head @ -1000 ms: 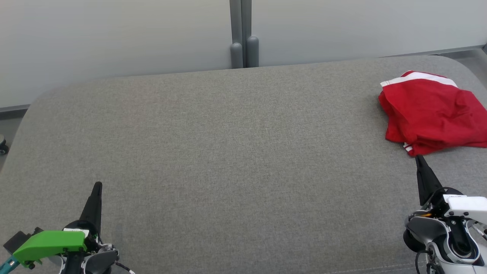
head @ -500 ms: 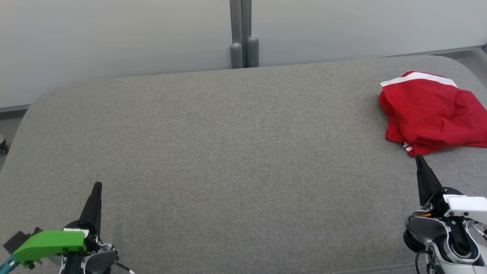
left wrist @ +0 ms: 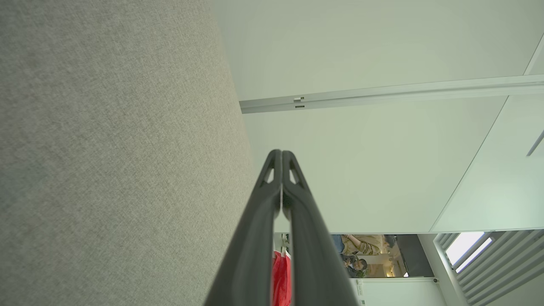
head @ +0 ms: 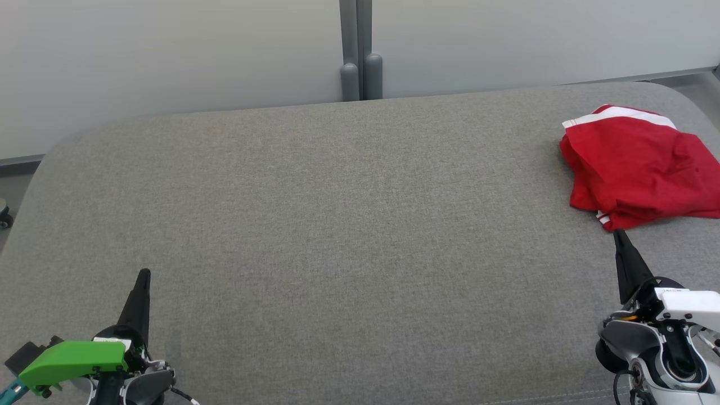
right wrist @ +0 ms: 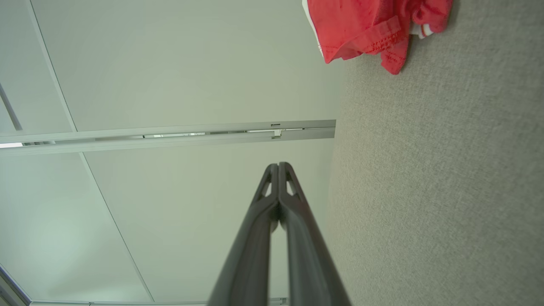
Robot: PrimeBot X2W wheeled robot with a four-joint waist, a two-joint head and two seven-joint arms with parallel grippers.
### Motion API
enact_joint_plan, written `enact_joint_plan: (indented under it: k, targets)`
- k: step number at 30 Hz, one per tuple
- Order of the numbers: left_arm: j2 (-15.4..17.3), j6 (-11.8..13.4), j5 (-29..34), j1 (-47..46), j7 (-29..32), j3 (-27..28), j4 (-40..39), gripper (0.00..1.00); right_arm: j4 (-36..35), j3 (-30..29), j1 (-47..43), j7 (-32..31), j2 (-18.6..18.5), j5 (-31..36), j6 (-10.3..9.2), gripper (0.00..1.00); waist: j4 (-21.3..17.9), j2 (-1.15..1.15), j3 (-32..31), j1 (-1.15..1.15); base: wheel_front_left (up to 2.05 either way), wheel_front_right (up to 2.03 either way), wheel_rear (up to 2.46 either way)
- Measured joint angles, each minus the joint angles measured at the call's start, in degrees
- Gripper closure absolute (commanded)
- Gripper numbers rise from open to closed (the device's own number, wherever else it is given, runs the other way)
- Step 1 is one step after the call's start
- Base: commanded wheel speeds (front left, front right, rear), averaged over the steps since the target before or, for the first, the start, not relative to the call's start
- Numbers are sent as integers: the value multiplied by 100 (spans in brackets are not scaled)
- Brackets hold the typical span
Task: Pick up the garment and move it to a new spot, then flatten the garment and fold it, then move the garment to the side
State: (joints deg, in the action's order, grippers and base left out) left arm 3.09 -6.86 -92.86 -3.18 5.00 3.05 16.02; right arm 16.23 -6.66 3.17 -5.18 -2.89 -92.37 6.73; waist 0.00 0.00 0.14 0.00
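Observation:
The garment (head: pixel 635 166) is a red piece with white stripes, lying bunched and roughly folded at the far right of the grey cushioned surface (head: pixel 349 225). The right wrist view catches it (right wrist: pixel 374 29) at the top edge. My right gripper (head: pixel 618 235) is shut and empty at the lower right, its tip just below the garment's near edge. In its own view its fingers (right wrist: pixel 279 166) are pressed together. At the lower left, far from the garment, my left gripper (head: pixel 145 274) is shut and empty too, fingertips meeting (left wrist: pixel 281 153).
A pale wall with a grey vertical post (head: pixel 355 50) runs behind the cushioned surface. The surface's rounded corner (head: pixel 50 157) drops to the floor at the left, where a small wheel (head: pixel 4 216) shows. People appear small in the distance (left wrist: pixel 357 255).

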Motion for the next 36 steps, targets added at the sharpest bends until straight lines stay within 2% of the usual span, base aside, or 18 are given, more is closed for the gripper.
enact_joint_plan:
  k: [36]
  targets:
    - [-2, -2, 0, -3, 0, 12, 10, 100, -2, -11, 12, -26, 5, 0, 0, 100, 0, 0, 0, 0, 0, 0, 0]
